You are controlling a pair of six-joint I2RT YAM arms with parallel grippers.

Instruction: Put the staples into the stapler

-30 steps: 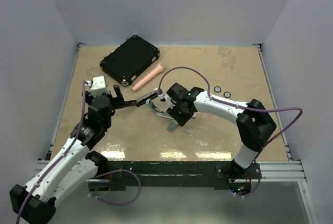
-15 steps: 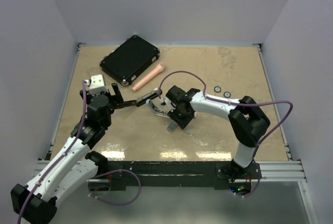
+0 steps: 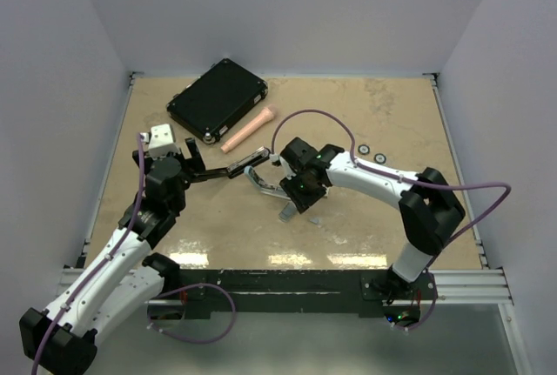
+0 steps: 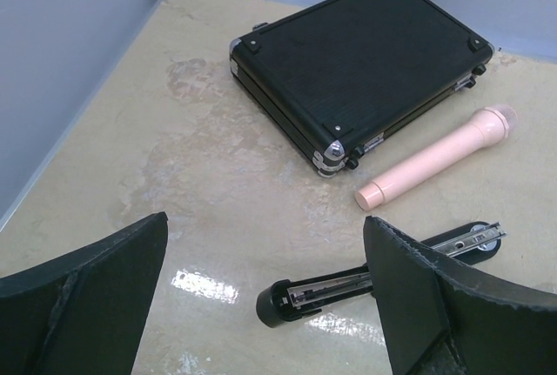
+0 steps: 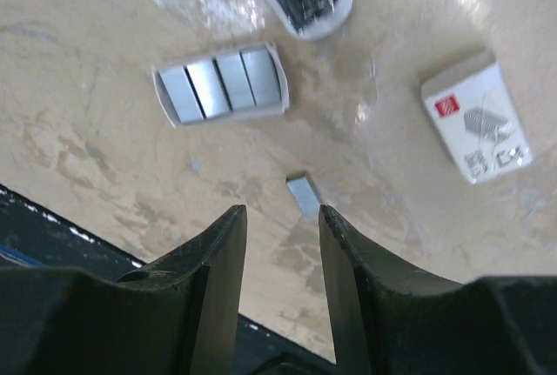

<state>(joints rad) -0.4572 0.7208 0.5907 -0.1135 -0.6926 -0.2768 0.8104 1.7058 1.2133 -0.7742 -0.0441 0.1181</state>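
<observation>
One tiny, flat, grey rectangular block of staples (image 5: 304,194).

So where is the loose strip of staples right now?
Right wrist view, mid-frame: the staples lie flat on the table just beyond the right gripper, between the staple tray and the white box.

No legible txt. Small white box (image 5: 477,117): red logo patch + grey staple graphic; lettering too small to read.
</observation>
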